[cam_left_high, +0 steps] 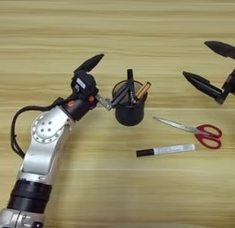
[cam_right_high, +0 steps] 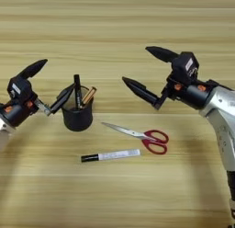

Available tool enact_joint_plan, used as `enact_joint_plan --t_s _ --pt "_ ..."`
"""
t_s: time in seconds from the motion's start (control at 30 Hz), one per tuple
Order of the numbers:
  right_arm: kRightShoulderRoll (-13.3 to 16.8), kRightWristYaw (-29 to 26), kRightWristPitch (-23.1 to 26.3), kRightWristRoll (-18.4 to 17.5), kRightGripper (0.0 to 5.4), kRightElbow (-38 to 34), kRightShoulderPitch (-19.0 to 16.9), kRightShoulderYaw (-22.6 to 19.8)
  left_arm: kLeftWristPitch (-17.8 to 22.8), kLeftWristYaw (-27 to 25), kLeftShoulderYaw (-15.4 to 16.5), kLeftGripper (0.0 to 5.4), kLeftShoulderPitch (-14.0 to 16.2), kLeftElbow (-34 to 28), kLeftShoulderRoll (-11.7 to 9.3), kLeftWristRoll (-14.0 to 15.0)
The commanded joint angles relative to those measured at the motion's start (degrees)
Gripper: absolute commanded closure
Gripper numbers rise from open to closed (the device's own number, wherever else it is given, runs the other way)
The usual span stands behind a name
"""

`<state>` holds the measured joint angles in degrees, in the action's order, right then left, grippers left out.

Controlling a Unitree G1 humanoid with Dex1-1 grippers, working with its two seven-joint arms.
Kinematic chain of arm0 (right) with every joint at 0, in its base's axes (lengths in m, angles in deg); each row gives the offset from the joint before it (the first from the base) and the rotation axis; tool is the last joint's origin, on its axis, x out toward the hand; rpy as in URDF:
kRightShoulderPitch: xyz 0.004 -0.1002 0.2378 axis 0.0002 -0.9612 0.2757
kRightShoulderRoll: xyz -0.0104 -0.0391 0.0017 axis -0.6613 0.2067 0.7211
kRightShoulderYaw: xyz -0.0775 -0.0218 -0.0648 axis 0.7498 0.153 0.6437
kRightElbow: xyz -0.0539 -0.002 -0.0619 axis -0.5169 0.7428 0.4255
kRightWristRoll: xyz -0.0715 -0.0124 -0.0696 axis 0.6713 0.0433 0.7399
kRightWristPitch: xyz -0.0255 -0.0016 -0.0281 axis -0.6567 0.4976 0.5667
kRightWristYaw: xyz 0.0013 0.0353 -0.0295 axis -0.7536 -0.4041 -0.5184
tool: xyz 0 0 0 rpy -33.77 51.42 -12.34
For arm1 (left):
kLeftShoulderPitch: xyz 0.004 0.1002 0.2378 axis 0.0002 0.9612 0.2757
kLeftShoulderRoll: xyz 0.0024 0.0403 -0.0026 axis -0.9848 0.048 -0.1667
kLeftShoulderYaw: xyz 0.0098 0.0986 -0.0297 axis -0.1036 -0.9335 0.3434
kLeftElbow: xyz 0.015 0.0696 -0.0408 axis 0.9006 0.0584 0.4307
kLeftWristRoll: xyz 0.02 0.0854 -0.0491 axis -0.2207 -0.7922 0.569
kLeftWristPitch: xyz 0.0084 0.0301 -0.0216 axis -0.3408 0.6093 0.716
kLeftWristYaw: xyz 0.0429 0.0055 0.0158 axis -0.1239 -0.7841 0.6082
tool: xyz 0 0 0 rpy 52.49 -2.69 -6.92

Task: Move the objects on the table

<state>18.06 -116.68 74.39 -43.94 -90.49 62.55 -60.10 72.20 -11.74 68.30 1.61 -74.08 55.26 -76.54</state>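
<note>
Wooden table (cam_left_high: 55,38), long grain stripes. Near the middle, black mesh cup (cam_left_high: 130,113), upright, with a black pen (cam_left_high: 130,82) and a gold pen (cam_left_high: 142,90) standing in it. Just right of the cup, red-handled scissors (cam_left_high: 195,130), flat, blades closed and pointing left toward the cup, handles to the right. Below the scissors and apart from them, white marker (cam_left_high: 166,150), flat, black cap at its left end.

Left gripper (cam_left_high: 110,77) at the cup's left side, fingers spread wide and released: upper finger raised clear up and to the right, lower finger reaching to the cup's rim, at or just inside the opening; contact cannot be told.

Right gripper (cam_right_high: 147,68) above the scissors, well apart from them, fingers spread, released, holding nothing, tips pointing left.
</note>
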Motion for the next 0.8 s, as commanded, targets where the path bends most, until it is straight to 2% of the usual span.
enact_joint_plan --t_s 0.03,0.13,0.33,0.47,0.67,0.8 --pt "-0.1 1.0 -1.0 2.1 0.0 3.9 0.6 0.4 0.6 0.3 1.3 0.03 1.1 2.0 -2.1 -1.2" --pt "-0.7 2.0 -1.9 3.1 0.0 5.9 0.9 0.4 3.2 -0.4 1.9 0.03 2.2 1.7 -2.7 0.6" --pt "-1.9 3.7 -3.5 4.7 0.0 8.8 1.3 0.4 6.1 -0.3 2.5 0.03 4.0 1.3 -3.3 1.2" --pt "-2.2 4.6 -4.3 4.7 0.0 10.0 1.4 0.0 8.5 -0.8 2.7 0.03 5.9 -0.6 -3.1 2.9" --pt "-3.9 7.6 -5.0 4.3 0.0 11.7 3.0 -1.6 9.4 -4.1 0.6 0.03 10.4 -3.4 -4.7 3.0" --pt "-5.2 10.4 -6.0 4.1 0.0 13.3 4.8 -2.7 11.2 -7.7 -0.5 0.03 12.3 -5.5 -5.5 5.1"
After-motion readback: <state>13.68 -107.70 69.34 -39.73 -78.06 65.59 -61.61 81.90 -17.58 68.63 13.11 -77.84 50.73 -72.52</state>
